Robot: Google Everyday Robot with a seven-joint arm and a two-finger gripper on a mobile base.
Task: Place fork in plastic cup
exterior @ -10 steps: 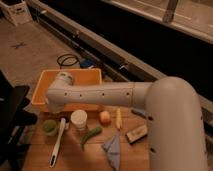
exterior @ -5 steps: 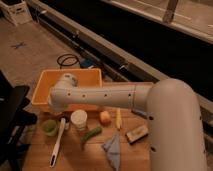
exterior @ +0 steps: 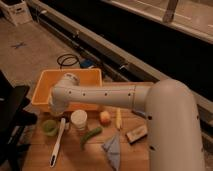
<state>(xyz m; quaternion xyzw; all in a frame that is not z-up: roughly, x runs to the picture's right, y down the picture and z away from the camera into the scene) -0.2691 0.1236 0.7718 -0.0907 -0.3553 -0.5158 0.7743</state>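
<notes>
My white arm (exterior: 100, 95) reaches from the right across the wooden table (exterior: 75, 157) and bends down at its left end. The gripper (exterior: 56, 111) points down there, just above a small green cup (exterior: 49, 126) and in front of the orange bin (exterior: 45, 82). A white plastic cup (exterior: 78, 119) stands upright just right of the green one. I cannot make out the fork; it is hidden or out of view.
A long white-handled brush (exterior: 57, 144) lies in front of the cups. To its right lie a curved green vegetable (exterior: 91, 135), a peach-coloured fruit (exterior: 104, 117), a slim yellow item (exterior: 118, 119), a blue cloth (exterior: 114, 148) and a tan block (exterior: 136, 134). A black chair (exterior: 12, 107) stands at the left.
The arm's left end has shifted only very slightly. The objects on the table have stayed where they were.
</notes>
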